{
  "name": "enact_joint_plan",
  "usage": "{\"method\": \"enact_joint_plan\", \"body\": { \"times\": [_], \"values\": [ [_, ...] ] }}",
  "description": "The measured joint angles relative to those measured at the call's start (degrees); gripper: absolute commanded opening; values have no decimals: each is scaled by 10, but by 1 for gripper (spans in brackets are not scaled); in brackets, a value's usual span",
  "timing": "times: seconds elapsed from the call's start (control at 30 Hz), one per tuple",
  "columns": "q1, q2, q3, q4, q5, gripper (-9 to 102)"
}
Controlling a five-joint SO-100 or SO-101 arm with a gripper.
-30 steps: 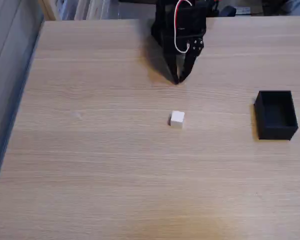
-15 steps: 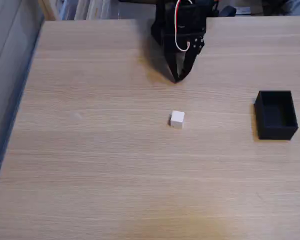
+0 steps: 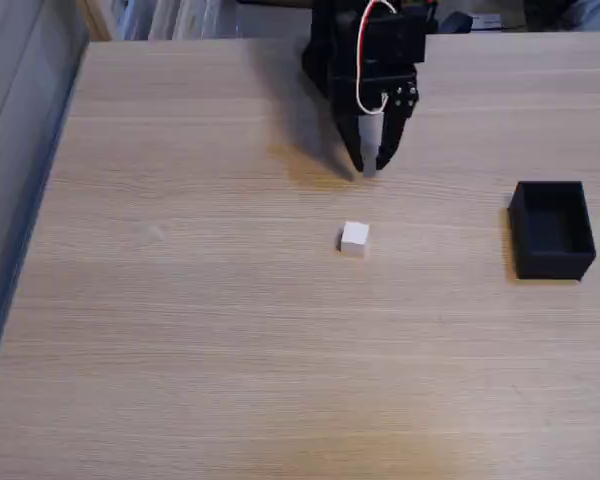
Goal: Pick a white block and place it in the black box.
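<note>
A small white block (image 3: 354, 239) rests alone on the wooden table near the middle of the fixed view. The black box (image 3: 552, 229), open-topped and with nothing seen inside, stands toward the right edge. My gripper (image 3: 370, 166) hangs from the black arm at the top centre, fingertips pointing down above the table, well behind the block. Its two fingers stand slightly apart with nothing between them.
The wooden table (image 3: 180, 330) has its left edge running diagonally down the left side, with a grey floor or wall beyond. Shelves and clutter sit behind the table's far edge at the top.
The fingers, which met at a point before, have parted a little. The gripper has shifted slightly right and toward the block. Block and box have not moved.
</note>
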Motion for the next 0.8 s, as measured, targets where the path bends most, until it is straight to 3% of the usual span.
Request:
{"method": "enact_joint_plan", "body": {
  "times": [0.33,0.8],
  "values": [
    [51,-110,-18,-71,-7,22],
    [76,-269,-84,-163,-23,24]
  ]
}}
